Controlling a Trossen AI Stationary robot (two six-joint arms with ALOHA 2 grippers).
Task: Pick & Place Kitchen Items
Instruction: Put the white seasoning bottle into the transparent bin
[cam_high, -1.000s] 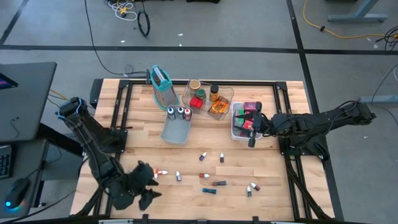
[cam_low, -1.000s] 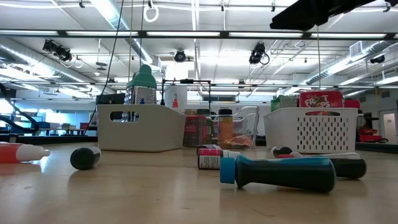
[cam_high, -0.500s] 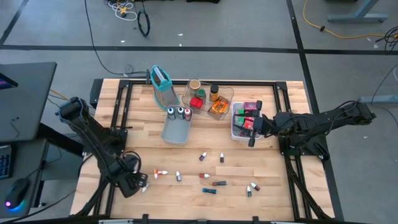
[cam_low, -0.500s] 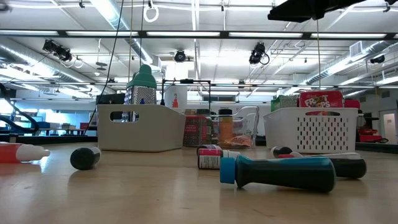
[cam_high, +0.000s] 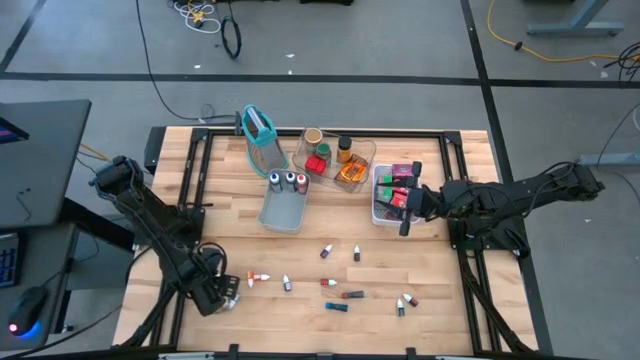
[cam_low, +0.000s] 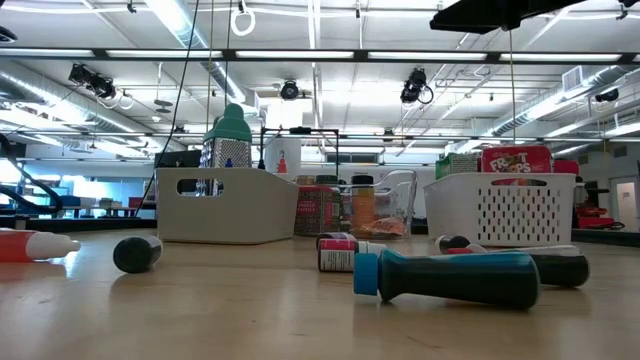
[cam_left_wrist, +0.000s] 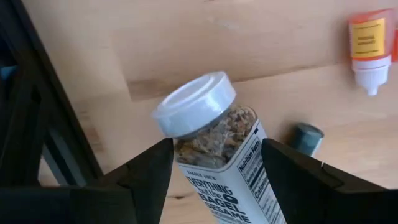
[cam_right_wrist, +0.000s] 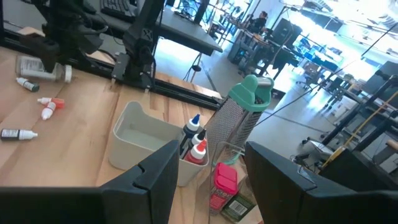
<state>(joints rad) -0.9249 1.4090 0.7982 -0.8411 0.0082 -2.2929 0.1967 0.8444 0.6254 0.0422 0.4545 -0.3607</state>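
Clearly the left pincer (cam_left_wrist: 214, 171) is open over a white-capped seasoning jar (cam_left_wrist: 214, 149) on the table's (cam_high: 330, 245) near left corner; if gripped near its cap, it could tilt and slip. Right pincer (cam_high: 408, 207) hangs spread over the white basket (cam_high: 376, 215)

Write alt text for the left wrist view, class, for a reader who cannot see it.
The left gripper is open over a clear seasoning jar with a white cap between its two dark fingers, on the wooden table. Farther off on the wood lie a small orange-labelled vial and a small dark bottle.
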